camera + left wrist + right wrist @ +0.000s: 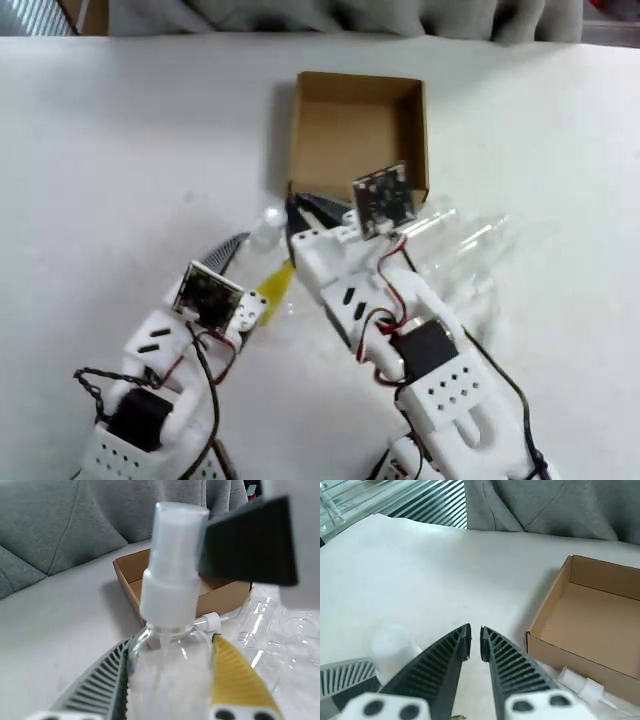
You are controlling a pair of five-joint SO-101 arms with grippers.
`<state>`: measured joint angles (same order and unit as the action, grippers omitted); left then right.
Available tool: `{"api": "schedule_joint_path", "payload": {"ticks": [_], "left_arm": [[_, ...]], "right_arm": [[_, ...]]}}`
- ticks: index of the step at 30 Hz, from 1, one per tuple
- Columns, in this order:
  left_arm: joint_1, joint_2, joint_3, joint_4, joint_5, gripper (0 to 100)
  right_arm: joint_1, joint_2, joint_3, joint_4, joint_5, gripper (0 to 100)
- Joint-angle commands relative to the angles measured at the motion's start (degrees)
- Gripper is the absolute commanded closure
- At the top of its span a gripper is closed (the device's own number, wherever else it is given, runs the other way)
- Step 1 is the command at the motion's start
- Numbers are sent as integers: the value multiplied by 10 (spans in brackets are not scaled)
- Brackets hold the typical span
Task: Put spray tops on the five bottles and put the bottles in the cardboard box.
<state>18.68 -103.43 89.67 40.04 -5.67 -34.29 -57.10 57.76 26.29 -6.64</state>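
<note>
My left gripper (pixel 170 647) is shut on a clear bottle (pixel 167 675) that carries a white spray top (pixel 172 565), with the grey finger on one side and the yellow finger on the other. From above, that bottle (pixel 265 232) stands just off the front left corner of the cardboard box (pixel 295 130). My right gripper (pixel 473 630) hangs right beside the spray top (pixel 390 640). Its black fingers are all but together and hold nothing. In the high view the right gripper (pixel 305 207) lies between the bottle and the box.
Several clear bottles (pixel 470 245) without tops lie on the table right of the right arm, seen too as the bottles (pixel 280 635) past the yellow finger. A loose spray top (pixel 580 682) lies against the box's front wall (pixel 545 615). A grey sofa stands behind the table.
</note>
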Motion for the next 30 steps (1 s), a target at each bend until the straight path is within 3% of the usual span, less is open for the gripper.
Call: {"api": "schedule_joint_path", "payload": {"ticks": [1,10,13,15,19,23,30], "left_arm": [[-5,-10,-21,-15,6,928],[-6,-10,-22,-15,6,928],[-32,-10,-23,-23,11,928],[-51,-10,-26,-38,11,928],[-68,-10,-28,-58,48,929],[-95,-10,-28,-96,131,972],[-120,-10,-30,-126,137,974]], "right_arm": [[-22,-5,-33,-11,0,982],[9,-9,-34,-10,2,982],[33,-14,-35,-9,55,982],[49,-15,-35,15,82,982],[61,-15,-33,103,55,983],[36,-43,-30,141,27,983],[-77,-163,35,201,44,983]]}}
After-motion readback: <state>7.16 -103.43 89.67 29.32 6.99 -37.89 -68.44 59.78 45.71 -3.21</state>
